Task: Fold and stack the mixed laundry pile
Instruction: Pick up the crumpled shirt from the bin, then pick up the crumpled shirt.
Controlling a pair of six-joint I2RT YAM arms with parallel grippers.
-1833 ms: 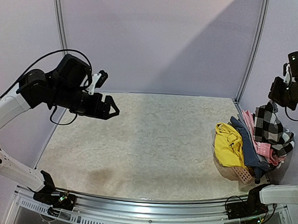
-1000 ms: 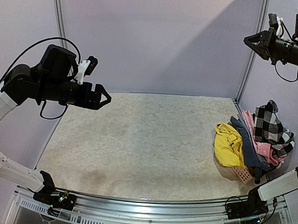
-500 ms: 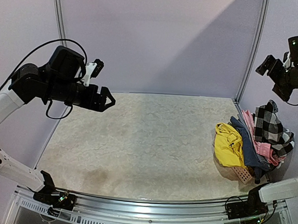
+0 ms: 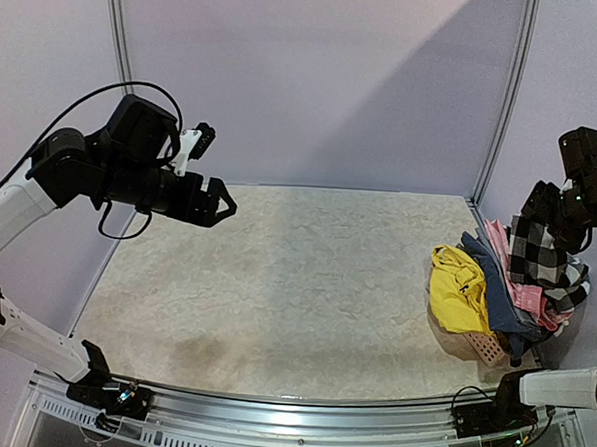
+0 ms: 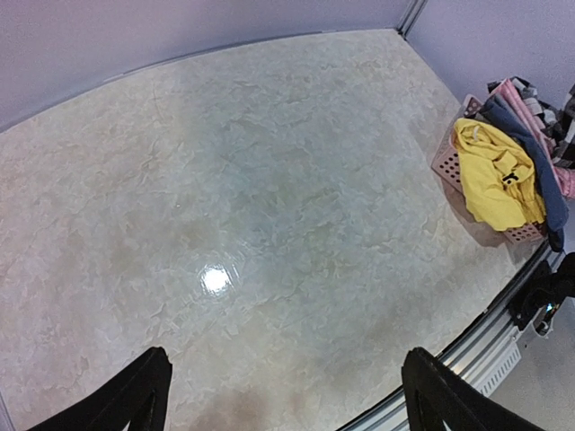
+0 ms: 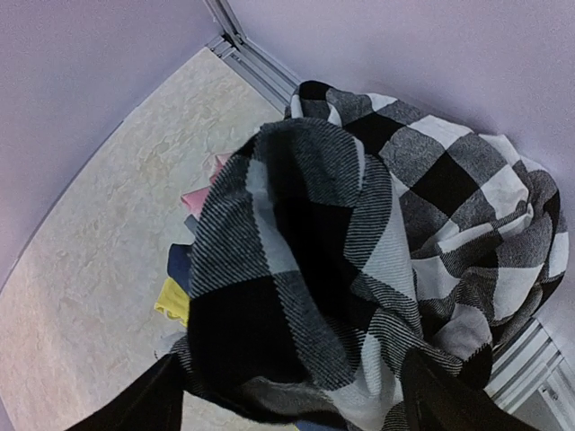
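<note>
L pincer [image 4: 218,201] at mid-left of top view, up in the air above tabletop [image 4: 295,293], fingers wide apart, nothing in it. Laundry pile [image 4: 506,284] at right edge of frame, heaped on salmon basket [image 4: 484,346]: yellow garment [image 4: 455,287] leftmost, then blue-grey one [image 4: 495,289], pink one [image 4: 537,301], checked shirt [image 4: 545,258] on top. R pincer [image 4: 544,214] far right at shirt's peak; wrist view shows fingers [image 6: 144,404] spread wide w/ bunched shirt between, not clamped.
</note>
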